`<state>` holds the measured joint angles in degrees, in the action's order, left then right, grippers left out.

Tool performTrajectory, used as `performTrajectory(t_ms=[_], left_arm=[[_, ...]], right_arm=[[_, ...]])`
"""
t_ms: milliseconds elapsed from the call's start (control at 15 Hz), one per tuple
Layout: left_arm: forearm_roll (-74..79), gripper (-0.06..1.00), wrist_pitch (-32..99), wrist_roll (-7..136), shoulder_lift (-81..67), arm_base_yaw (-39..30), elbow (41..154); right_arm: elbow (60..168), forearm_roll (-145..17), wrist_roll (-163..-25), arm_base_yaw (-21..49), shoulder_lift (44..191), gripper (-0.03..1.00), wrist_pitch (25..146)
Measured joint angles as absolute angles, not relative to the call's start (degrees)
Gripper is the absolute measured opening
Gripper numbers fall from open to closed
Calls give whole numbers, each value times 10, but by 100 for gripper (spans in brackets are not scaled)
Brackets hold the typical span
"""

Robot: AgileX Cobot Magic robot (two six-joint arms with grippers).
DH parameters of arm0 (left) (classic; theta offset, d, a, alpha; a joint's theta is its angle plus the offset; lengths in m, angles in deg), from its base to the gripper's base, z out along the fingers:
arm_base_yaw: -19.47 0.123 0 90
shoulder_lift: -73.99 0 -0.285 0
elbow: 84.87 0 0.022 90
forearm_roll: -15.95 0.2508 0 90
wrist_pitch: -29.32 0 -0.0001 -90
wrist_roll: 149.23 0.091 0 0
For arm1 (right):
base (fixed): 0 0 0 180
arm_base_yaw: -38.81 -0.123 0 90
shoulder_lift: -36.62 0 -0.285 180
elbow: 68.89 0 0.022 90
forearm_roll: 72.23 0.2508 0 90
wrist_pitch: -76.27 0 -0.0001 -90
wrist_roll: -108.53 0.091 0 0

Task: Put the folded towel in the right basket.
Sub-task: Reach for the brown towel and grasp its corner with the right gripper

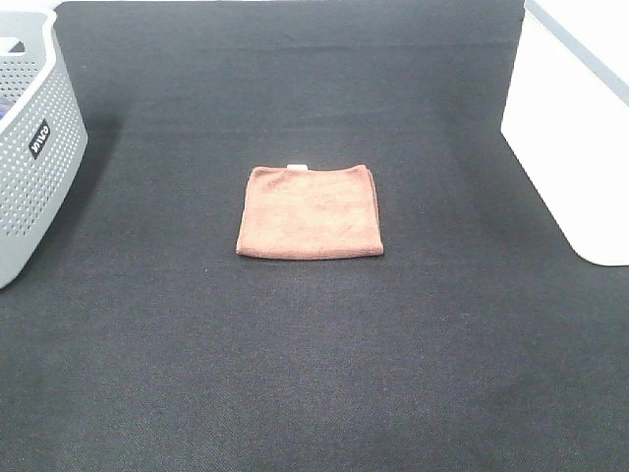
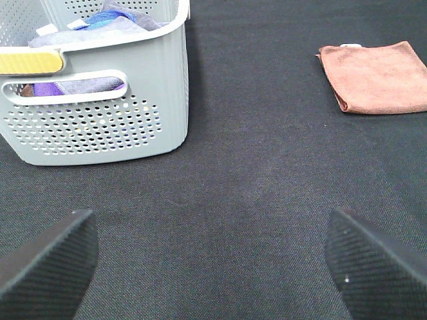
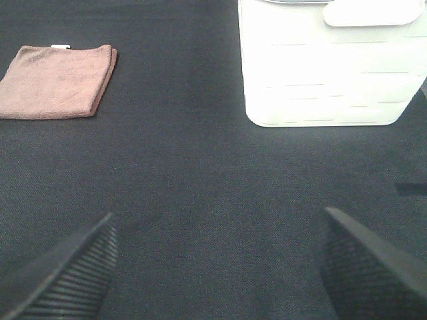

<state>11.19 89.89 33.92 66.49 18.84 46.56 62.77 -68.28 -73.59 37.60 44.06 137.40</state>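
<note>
Exterior high view: folded towel (image 1: 310, 211) lies flat mid-table on the black mat (image 1: 314, 383). It is rust-brown and roughly square, with a small white tag (image 1: 297, 164) poking out at its far edge. Edges look squared up, fold on the near side.

White basket (image 1: 575, 128) sits on the right toward the far side, partly cut off by the frame, well apart from the towel. Its inside is hidden from this camera. Grey perforated basket (image 1: 29, 167) sits at the left edge, also well apart from the towel, with a small black label (image 1: 38, 139) on its wall.

Left wrist view: left gripper (image 2: 213, 267) has its jaws spread wide, only bare mat between them. It sits over the mat near the grey basket, which holds cloths (image 2: 110, 20) in blue, grey and purple. A yellow strip (image 2: 30, 61) sits on the rim above a handle slot. Towel is further off toward the table centre.

Right wrist view: right gripper (image 3: 213, 267) also has its jaws spread wide, holding nothing, over bare mat. White basket stands near it on the right side. Towel lies apart from it, toward the centre.
</note>
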Motion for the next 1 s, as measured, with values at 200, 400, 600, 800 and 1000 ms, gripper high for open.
performTrajectory(t_ms=[200,400,600,800,1000], left_arm=[[112,87,899,339,665,188,466],[112,87,899,339,665,188,466],[112,87,899,339,665,188,466],[112,87,899,339,665,188,466],[112,87,899,339,665,188,466]], right_arm=[[628,-683,-736,376,441,77,1374],[628,-683,-736,376,441,77,1374],[628,-683,-736,376,441,77,1374],[628,-683,-736,376,441,77,1374],[628,-683,-736,376,441,77,1374]])
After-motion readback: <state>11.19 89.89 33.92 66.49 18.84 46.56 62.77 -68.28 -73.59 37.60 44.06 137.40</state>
